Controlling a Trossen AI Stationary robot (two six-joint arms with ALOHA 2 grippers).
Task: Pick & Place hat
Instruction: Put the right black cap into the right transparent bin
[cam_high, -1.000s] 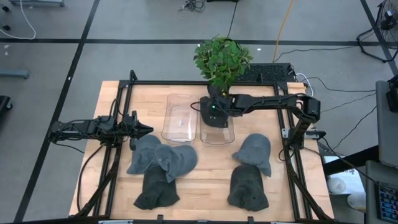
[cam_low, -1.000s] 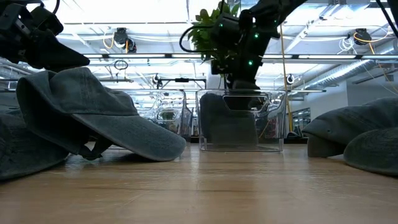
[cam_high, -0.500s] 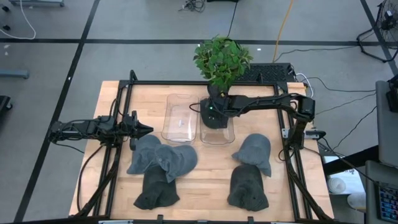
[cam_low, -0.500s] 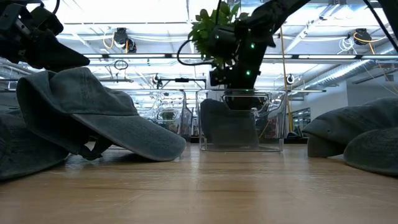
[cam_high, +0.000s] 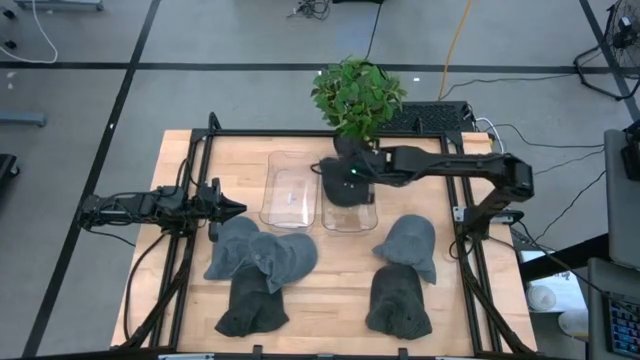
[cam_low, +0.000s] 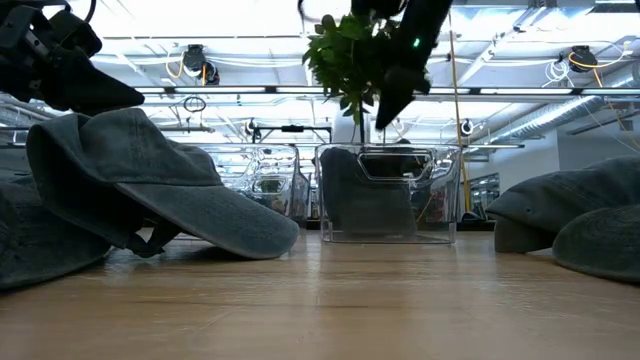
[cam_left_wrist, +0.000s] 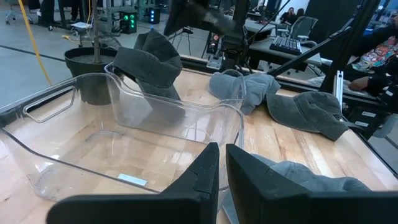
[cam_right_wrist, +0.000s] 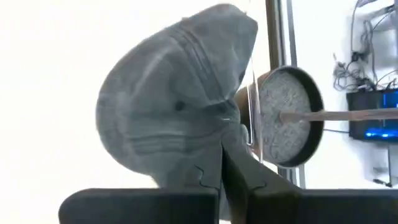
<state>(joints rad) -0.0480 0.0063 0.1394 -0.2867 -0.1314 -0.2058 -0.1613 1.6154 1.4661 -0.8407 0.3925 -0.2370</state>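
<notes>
My two arms are matte black, built of slim jointed tubes. The right arm (cam_high: 455, 165) has a bulky elbow joint, a small green light glowing near its wrist, and thin black cable along it. The left arm (cam_high: 140, 207) looks knobbier, with cables looped beside it. My left fingers (cam_left_wrist: 199, 180) are black, flat-faced wedges with sharp edges.

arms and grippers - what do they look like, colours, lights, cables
Both arms are dark, nearly black, built of slim jointed links. The right arm shows small green lights near its wrist, seen from above and in the low view. The left arm has black cabling along it. The left gripper and right gripper each have two flat, matte black fingers with squared edges.
</notes>
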